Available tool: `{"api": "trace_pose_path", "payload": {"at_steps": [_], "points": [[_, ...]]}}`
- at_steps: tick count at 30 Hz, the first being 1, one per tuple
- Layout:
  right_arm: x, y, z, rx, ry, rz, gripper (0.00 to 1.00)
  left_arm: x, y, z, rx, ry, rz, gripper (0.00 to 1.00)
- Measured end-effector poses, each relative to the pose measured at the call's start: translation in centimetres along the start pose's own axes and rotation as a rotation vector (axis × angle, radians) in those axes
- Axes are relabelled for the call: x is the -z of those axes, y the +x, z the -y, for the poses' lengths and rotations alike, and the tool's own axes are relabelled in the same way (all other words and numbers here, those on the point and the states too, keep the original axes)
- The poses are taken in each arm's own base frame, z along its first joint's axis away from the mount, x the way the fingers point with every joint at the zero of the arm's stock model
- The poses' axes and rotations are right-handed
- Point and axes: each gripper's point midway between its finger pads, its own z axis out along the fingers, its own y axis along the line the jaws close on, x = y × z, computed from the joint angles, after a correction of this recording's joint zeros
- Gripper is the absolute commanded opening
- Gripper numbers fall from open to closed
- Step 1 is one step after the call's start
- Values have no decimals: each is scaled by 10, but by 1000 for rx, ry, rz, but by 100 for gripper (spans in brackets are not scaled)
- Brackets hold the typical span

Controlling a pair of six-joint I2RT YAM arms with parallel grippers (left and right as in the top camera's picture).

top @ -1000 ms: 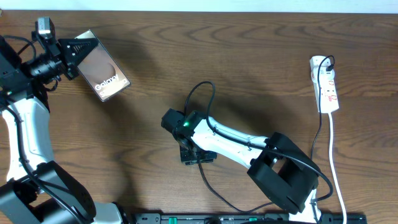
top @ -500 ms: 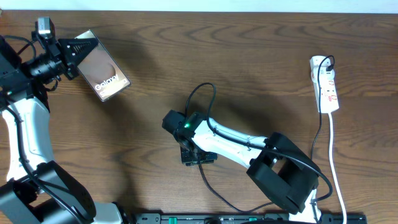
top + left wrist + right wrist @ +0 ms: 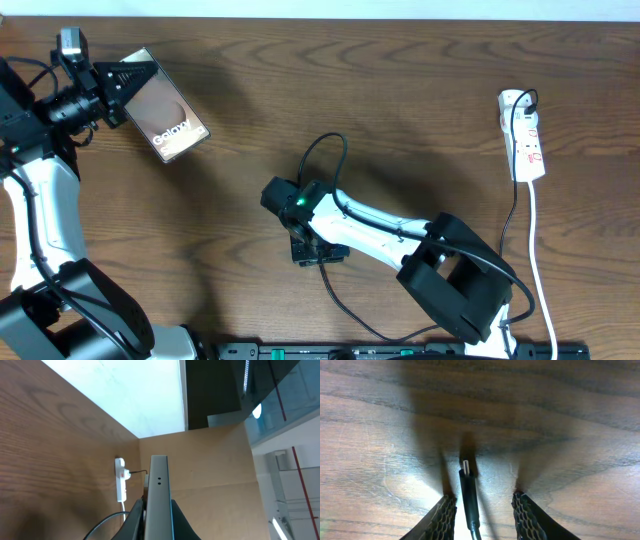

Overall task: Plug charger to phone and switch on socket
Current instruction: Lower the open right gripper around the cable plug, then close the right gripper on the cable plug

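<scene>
Currently: charger [image 3: 468,495] unplugged, with phone [image 3: 170,122] and plug tip well apart.
Left hand [image 3: 125,85] is clamped on one end of the phone at the left end of the worktop [image 3: 420,80]; its wrist view shows the phone edge-on between the fingers. Right hand [image 3: 483,500] sits mid-worktop, jaws wide, gripping nothing. The charger's plug tip lies on the wood between them, nearer one finger and possibly touching it, hard to tell. The socket [image 3: 524,135] lies far right, well apart from both hands.

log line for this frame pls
left claw: shut on phone | right claw: open, straddling charger tip on table | socket: no claw near
</scene>
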Motion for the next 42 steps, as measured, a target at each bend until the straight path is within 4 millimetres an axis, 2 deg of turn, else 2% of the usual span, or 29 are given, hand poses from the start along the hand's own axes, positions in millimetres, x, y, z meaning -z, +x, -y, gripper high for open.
{"api": "trace_pose_path", "payload": {"at_steps": [19,29,42], "points": [[0,-3,0,-5,-5,6,34,0,0,0,0,0,0,7],[0,-4,1,-7,-1,13,28,0,0,0,0,0,0,8],[0,-5,2,-12,3,17,15,0,0,0,0,0,0,8]]}}
